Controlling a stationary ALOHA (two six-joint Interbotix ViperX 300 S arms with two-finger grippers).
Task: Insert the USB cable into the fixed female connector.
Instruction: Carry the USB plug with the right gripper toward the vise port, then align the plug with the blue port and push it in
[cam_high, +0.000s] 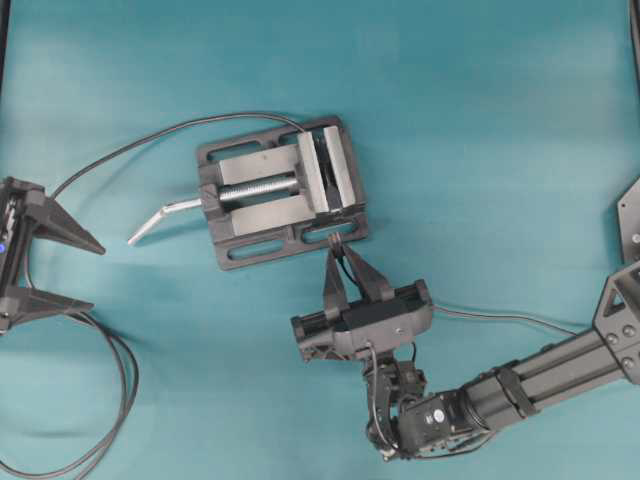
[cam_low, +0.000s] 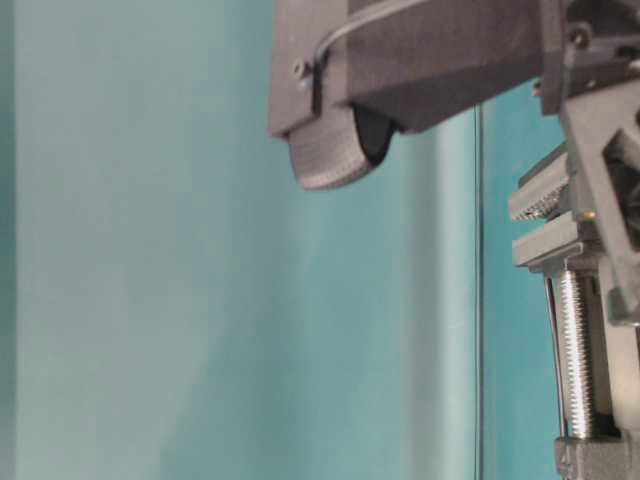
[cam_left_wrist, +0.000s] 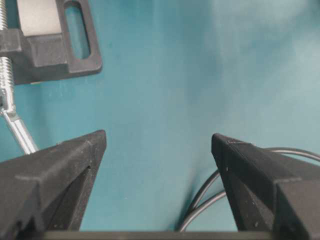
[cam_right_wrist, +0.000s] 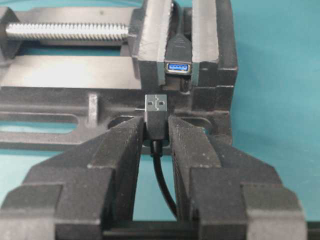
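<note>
The USB cable (cam_right_wrist: 156, 112) sits pinched between the jaws of the right gripper (cam_right_wrist: 156, 131), its silvery tip pointing at the vise (cam_right_wrist: 100, 75) and its thin black lead trailing back between the fingers. Just ahead of the tip, apart from it, the fixed female connector (cam_right_wrist: 179, 64) is clamped between the vise's two blocks, its blue-lined mouth facing the plug and sitting a little to the right of it.

Only the right wrist view shows this line-up. The overhead view shows the right gripper (cam_high: 345, 262) at the vise's (cam_high: 280, 190) near edge, the plug too small to make out, with the thin lead running off toward the right along the bench (cam_high: 480, 130). It also shows the thicker dark cable (cam_high: 130, 145) leaving the far side of the vise and curving left to loops near the left gripper (cam_high: 95, 275). That gripper's jaws are spread wide with nothing between them; its wrist view shows bare teal bench between the fingers (cam_left_wrist: 60, 170), cable loops (cam_left_wrist: 210, 195) below, and a corner of the vise with its screw handle (cam_left_wrist: 17, 127) at upper left.

The table-level view is mostly open teal bench, with a gripper at the top and the vise screw (cam_low: 575, 350) at the right edge.

Open teal bench surrounds the vise on the far and right sides.
</note>
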